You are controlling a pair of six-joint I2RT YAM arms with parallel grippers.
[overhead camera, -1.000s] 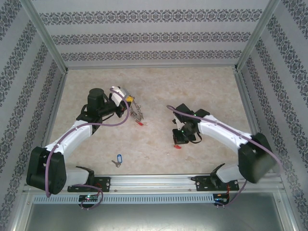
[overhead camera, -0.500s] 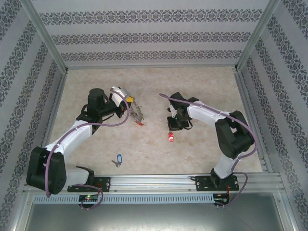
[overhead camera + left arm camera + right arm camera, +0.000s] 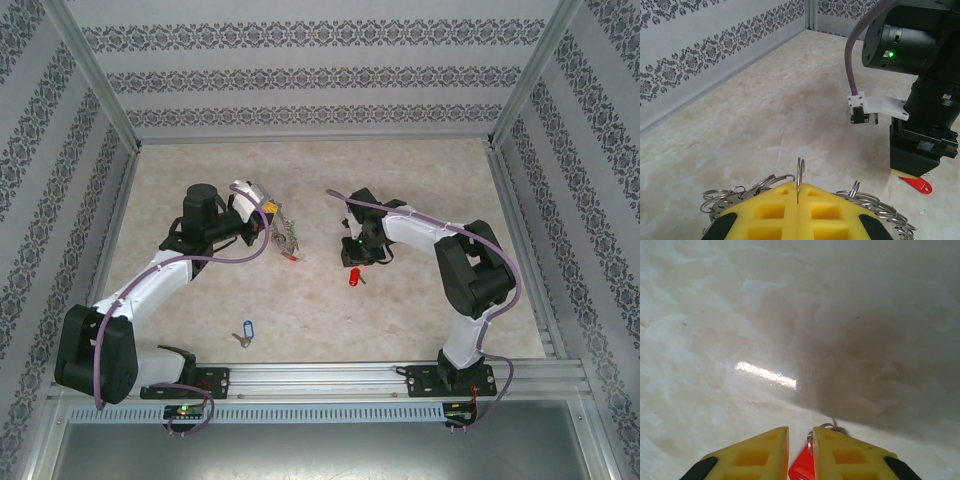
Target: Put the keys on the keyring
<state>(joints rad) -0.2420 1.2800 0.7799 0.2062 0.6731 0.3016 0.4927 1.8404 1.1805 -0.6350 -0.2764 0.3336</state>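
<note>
Right hand [image 3: 800, 434] has shifted left, parting over red key [image 3: 354, 278]; left hand [image 3: 797, 194] clenches keyring [image 3: 287, 237].

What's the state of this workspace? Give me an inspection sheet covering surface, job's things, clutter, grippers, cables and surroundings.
Surface: pale marble-look tabletop, flat, no spills.
Job's things: keyring held up at centre left; red key right of it, below the right arm's tip; blue key loose on the table near the front, apart from both arms.
Clutter: nothing seen.
Grippers: left gripper shut on the keyring's wire; right gripper with jaws slightly apart and the red tag in the gap, grip unclear.
Cables: purple cable loops along each arm, clear of the keys.
Surroundings: patterned walls on three sides, metal rail at the front.
</note>
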